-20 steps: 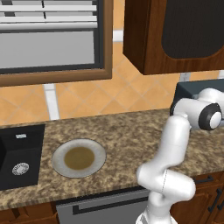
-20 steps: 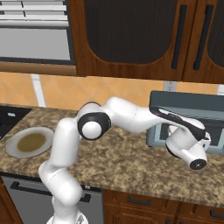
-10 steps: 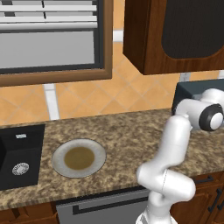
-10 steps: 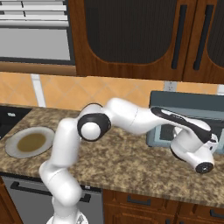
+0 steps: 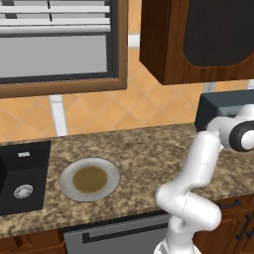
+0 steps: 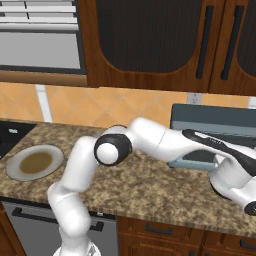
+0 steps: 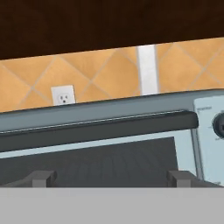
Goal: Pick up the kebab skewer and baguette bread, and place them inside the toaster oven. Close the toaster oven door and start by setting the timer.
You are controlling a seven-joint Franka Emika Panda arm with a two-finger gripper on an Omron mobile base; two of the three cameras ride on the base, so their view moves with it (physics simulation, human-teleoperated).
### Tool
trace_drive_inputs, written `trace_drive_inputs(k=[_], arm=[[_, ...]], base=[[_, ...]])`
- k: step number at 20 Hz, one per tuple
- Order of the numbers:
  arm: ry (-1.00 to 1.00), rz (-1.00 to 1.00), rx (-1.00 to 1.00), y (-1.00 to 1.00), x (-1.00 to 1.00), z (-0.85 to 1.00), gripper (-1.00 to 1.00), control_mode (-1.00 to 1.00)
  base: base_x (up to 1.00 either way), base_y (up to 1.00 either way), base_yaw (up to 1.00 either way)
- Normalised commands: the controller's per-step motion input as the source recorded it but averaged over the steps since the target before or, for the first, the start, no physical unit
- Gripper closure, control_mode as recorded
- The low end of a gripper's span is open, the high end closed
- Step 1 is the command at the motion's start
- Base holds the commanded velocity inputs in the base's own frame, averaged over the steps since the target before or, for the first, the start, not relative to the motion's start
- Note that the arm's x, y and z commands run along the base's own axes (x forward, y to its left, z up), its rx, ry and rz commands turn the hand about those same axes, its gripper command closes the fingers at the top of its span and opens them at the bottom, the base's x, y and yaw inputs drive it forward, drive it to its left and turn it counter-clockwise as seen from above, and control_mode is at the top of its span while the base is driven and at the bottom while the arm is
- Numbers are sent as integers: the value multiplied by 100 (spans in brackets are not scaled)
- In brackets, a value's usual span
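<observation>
The toaster oven [image 6: 214,120] stands at the right end of the counter, against the tiled wall; its blue-grey box [image 5: 225,105] also rises behind my arm. In the hand view the toaster oven door [image 7: 109,159] faces me with its dark window, a dark handle bar [image 7: 100,127] along its top, and a knob [image 7: 218,125] on the panel to its right. The door looks upright and shut. My gripper [image 7: 111,177] is open just in front of the door's lower part, its fingertips [image 7: 41,177] wide apart and holding nothing. The kebab skewer and baguette bread are out of view.
A round grey plate [image 5: 113,171] with a brown centre lies on the granite counter [image 5: 149,149] at the left, next to a black sink [image 5: 22,181]. Dark wooden cabinets [image 6: 150,45] hang above the oven. A wall outlet [image 7: 62,95] sits behind it.
In the right base view my hand has slid right and down, a little away from the oven front. The oven and plate have not moved.
</observation>
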Motion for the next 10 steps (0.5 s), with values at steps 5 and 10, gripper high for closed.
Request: trace_drive_inputs(k=[5,10], arm=[[2,0,0,-28,-51,0,-100,-100],[7,0,0,-15,-40,0,-100,-100]], base=[[0,0,0],[0,0,0]])
